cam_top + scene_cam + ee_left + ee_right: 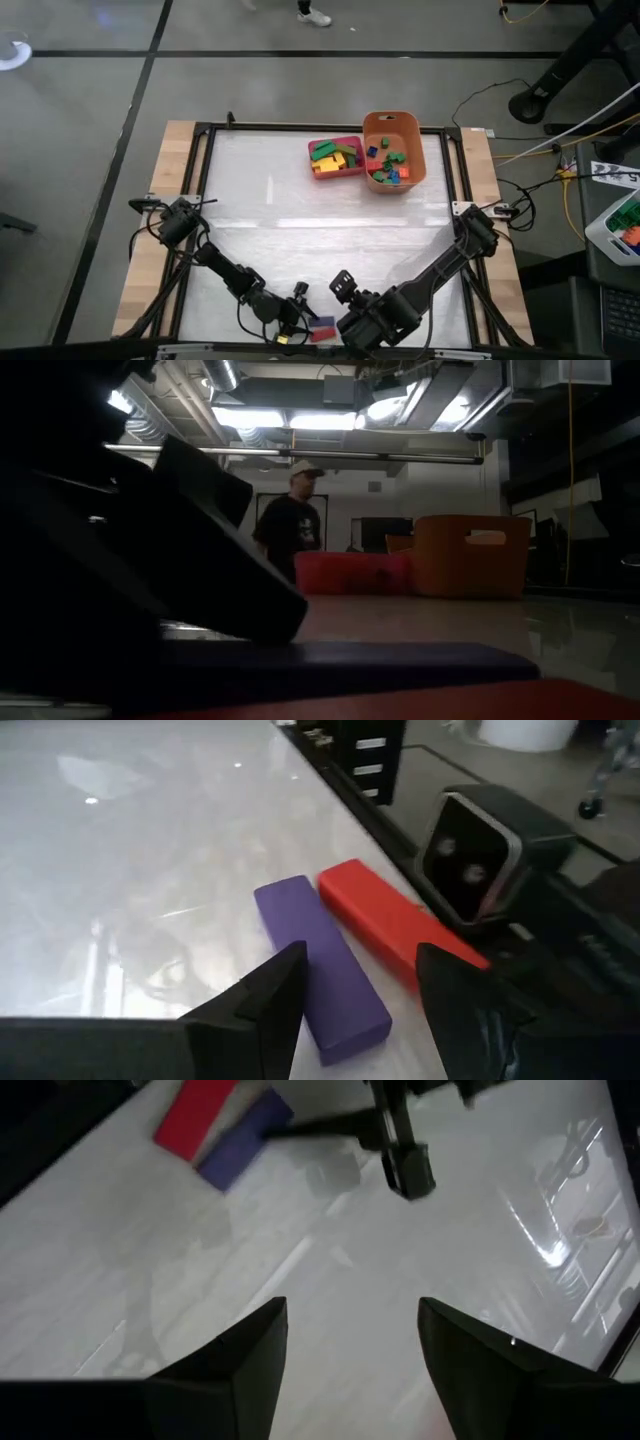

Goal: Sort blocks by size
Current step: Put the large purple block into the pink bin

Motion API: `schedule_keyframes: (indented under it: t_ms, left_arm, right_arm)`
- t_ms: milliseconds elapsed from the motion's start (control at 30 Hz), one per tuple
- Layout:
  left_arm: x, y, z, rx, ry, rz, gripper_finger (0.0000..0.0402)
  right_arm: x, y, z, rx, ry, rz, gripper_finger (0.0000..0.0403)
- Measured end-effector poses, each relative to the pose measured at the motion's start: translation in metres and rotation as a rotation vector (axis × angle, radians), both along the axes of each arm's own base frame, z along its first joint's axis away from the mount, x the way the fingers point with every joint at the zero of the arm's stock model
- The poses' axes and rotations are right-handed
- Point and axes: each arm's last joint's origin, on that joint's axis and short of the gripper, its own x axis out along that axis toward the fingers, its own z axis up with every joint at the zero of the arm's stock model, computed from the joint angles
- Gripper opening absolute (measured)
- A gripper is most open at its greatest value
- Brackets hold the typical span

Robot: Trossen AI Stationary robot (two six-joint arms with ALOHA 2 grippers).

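A purple bar [320, 965] and a red bar [385, 925] lie flat, side by side, on the white table by its near edge; the high view shows them as the purple bar [322, 323] and the red bar [321, 335]. My left gripper [362, 982] is open just over the bars' near ends, one finger beside the purple bar, the other over the red one. My right gripper [350, 1335] is open and empty above bare table, a little to the right [343, 285]. Other blocks lie in the pink tray [335, 158] and the orange tub [393, 150].
A dark camera box [475, 845] stands on the table's near rail right behind the red bar. The pink tray [350, 572] and orange tub [470, 555] stand side by side at the far edge. A person [290, 520] stands beyond the table.
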Motion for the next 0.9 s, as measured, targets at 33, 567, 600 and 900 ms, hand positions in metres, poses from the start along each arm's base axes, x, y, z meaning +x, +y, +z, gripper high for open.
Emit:
schedule_keyframes:
  t_ms: [33, 567, 600, 900]
  left_arm:
    - [0.000, 0.001, 0.000, 0.006, 0.001, 0.011, 0.0178]
    - [0.002, 0.010, -0.005, 0.091, 0.007, 0.150, 0.0178]
    - [0.003, 0.010, -0.005, 0.090, 0.007, 0.152, 0.0178]
    - [0.008, 0.017, -0.005, 0.060, 0.015, 0.176, 0.0077]
  right_arm:
    - [-0.001, 0.002, 0.000, 0.005, -0.005, 0.005, 0.0224]
    - [-0.013, 0.021, 0.001, 0.015, -0.040, 0.050, 0.0224]
    - [-0.013, 0.021, 0.001, 0.011, -0.044, 0.048, 0.0224]
    - [-0.013, 0.021, 0.001, 0.008, -0.046, 0.048, 0.0225]
